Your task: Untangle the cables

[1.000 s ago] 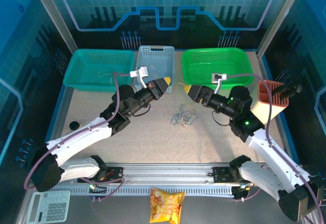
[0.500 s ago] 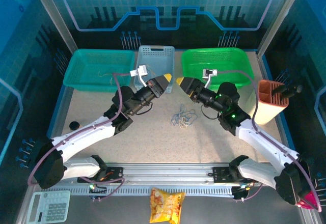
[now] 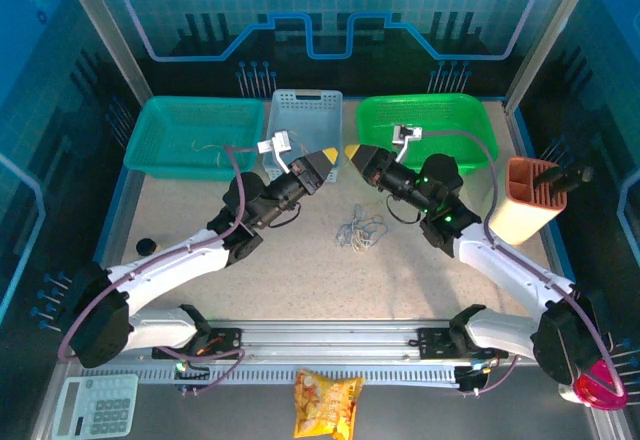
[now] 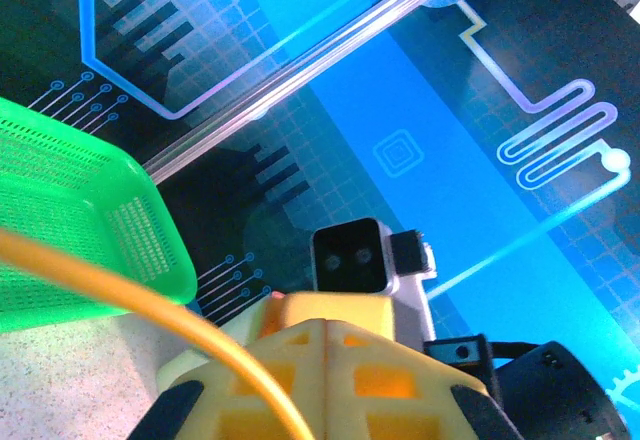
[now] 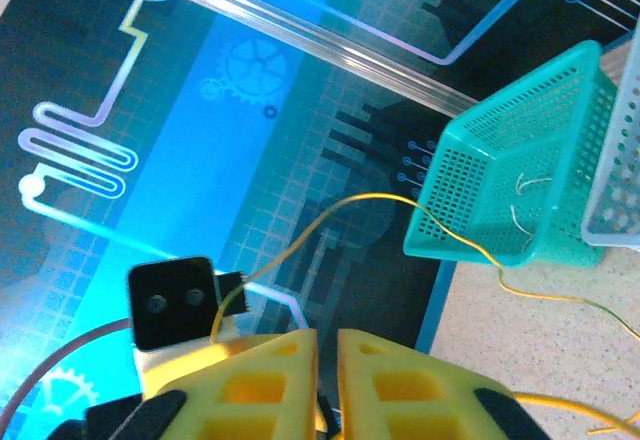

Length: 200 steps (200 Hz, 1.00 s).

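Note:
The cables (image 3: 358, 230) lie as a small pale clump on the table, below and between both grippers. My left gripper (image 3: 330, 152) is raised above the table, its yellow fingers (image 4: 300, 360) pressed together. A thin yellow cable (image 5: 340, 207) leaves its tip, arcs up past the teal basket (image 5: 520, 190) and drops toward the table. The same cable (image 4: 130, 285) crosses blurred close to the left wrist camera. My right gripper (image 3: 351, 150) is tip to tip with the left one. Its jaws (image 5: 327, 338) stand nearly together with a thin slit. I cannot tell if the cable is between them.
Along the back stand a teal basket (image 3: 150, 130) with a few wires in it, a light-blue basket (image 3: 305, 100) and a green basket (image 3: 470, 120). A cream and orange holder (image 3: 525, 200) stands at the right. A snack bag (image 3: 327, 403) and calculator (image 3: 95, 410) lie in front of the rail.
My right arm has swung left until its tip meets the left gripper, and its jaws have gone from wide open to nearly together. The left arm has hardly moved.

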Motion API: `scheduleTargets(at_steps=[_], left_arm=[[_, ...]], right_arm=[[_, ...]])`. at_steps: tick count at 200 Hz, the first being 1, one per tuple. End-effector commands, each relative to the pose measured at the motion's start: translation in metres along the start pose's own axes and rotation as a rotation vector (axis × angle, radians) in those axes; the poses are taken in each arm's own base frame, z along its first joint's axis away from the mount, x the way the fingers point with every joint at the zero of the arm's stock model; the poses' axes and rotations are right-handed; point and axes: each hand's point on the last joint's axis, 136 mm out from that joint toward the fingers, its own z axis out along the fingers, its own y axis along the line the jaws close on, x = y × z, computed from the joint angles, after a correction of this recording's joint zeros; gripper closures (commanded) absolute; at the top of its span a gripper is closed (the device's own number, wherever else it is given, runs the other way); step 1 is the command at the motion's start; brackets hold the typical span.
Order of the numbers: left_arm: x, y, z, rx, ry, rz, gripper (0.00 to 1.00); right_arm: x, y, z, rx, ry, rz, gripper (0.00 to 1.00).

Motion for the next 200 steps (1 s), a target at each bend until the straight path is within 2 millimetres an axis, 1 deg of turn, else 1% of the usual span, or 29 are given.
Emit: scheduleTargets(at_steps=[1,15,35,39,43,61,81,92,104,127,138,169,200], left_arm=[[-0.002,0.000,-0.001,0.025,-0.023,-0.005,1.00],[-0.003,-0.001,-0.002,0.026,-0.026,-0.003,1.00],[-0.004,-0.002,-0.003,0.029,-0.031,0.003,1.00],[-0.004,-0.002,-0.003,0.029,-0.032,0.003,1.00],[-0.004,-0.002,-0.003,0.030,-0.034,0.006,1.00],[-0.006,-0.004,-0.004,0.033,-0.045,0.013,1.00],[-0.011,-0.005,-0.005,0.039,-0.069,0.021,1.00],[-0.013,-0.007,-0.006,0.048,-0.083,0.023,1.00],[-0.015,-0.008,-0.005,0.055,-0.095,0.024,1.00],[-0.020,-0.013,-0.004,0.084,-0.124,0.020,1.00],[-0.020,-0.014,-0.002,0.095,-0.129,0.017,1.00],[-0.020,-0.017,0.003,0.123,-0.136,0.002,1.00],[-0.018,-0.018,0.005,0.137,-0.141,-0.008,1.00]], right_arm=[[-0.013,0.029,-0.003,-0.061,-0.038,-0.046,0.86],[-0.012,0.030,-0.004,-0.062,-0.035,-0.048,0.78],[-0.011,0.031,-0.008,-0.062,-0.037,-0.045,0.75],[-0.011,0.030,-0.009,-0.062,-0.037,-0.044,0.73],[-0.011,0.031,-0.010,-0.062,-0.039,-0.043,0.68],[-0.009,0.030,-0.015,-0.055,-0.045,-0.037,0.39],[-0.007,0.030,-0.024,-0.043,-0.054,-0.033,0.18],[-0.006,0.028,-0.030,-0.029,-0.064,-0.028,0.10],[-0.004,0.028,-0.035,-0.019,-0.074,-0.021,0.07],[-0.001,0.029,-0.040,-0.009,-0.090,0.005,0.07],[0.000,0.029,-0.040,-0.015,-0.096,0.017,0.06],[-0.001,0.033,-0.032,-0.053,-0.109,0.070,0.06],[-0.004,0.034,-0.018,-0.085,-0.113,0.114,0.07]])
